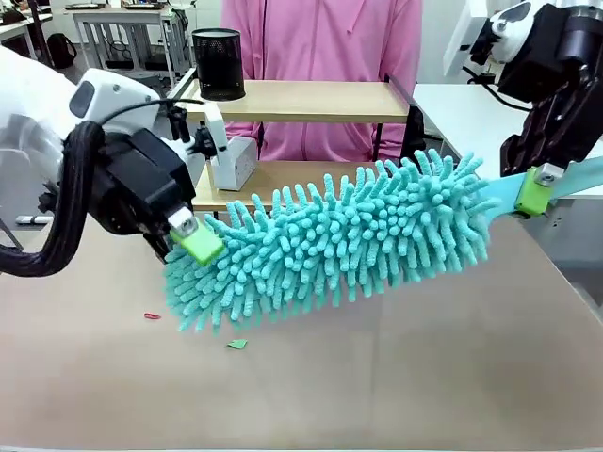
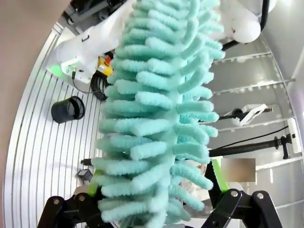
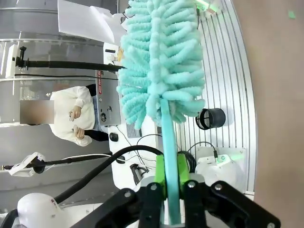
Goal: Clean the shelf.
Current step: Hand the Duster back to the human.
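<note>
- We saw the small two-tier shelf with a thin black metal frame and light wooden boards (image 1: 311,100) standing at the far side of the brown table (image 1: 396,377), just in front of a person in a pink top (image 1: 325,42).
- A black mesh cup (image 1: 218,63) stood on its top board, at the left end; a small white box-shaped object (image 1: 236,162) sat on the lower board.
- We held a fluffy turquoise microfibre duster (image 1: 339,240) in front of the shelf, above the table.
- Our right gripper (image 3: 171,178) was clenched on the duster's flat turquoise handle (image 3: 169,156).
- Our left gripper (image 2: 154,183) stood released, its green pads (image 2: 216,173) either side of the duster's tip.
- Small red and green scraps (image 1: 236,344) lay on the table.
</note>
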Robot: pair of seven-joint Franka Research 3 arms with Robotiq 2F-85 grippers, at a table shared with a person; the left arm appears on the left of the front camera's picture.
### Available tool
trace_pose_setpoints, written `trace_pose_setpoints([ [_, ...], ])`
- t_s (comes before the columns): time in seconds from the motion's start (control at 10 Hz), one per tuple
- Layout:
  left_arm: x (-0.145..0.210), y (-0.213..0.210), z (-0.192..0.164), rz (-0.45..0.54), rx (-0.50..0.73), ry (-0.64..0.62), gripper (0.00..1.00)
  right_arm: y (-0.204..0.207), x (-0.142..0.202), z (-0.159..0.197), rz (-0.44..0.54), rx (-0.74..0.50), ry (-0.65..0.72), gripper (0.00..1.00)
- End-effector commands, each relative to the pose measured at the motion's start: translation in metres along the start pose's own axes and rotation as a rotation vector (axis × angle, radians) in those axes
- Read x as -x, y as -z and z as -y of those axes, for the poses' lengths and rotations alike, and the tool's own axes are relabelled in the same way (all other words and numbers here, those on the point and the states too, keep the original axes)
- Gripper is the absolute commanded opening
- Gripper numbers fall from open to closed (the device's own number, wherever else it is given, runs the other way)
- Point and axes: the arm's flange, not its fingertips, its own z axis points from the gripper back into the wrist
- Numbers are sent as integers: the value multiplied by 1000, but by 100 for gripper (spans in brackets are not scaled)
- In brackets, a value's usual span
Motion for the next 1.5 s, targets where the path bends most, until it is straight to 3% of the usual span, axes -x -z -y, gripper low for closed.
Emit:
trace_pose_setpoints([
  [0.0,0,3,-3,-38,-17,33,100,3,5,0,9,-10,14,13],
  [0.4,-4,4,-1,59,6,128,100,4,6,0,11,-23,11,13],
  [0.5,-4,4,-2,73,18,140,47,4,6,0,14,-24,7,13],
  [0.6,-4,6,-3,81,20,153,46,5,6,0,19,-26,6,13],
  [0.7,-3,8,-4,67,17,144,0,5,7,0,24,-27,6,13],
  [0.9,0,13,-5,37,5,129,0,6,10,-1,32,-28,2,13],
  [1.0,0,14,-6,34,5,129,18,7,10,-1,31,-27,6,13],
  [1.2,0,13,-4,56,12,140,0,8,12,1,30,-28,9,13],
  [1.4,0,11,-3,66,11,146,0,8,12,1,26,-29,10,13],
])
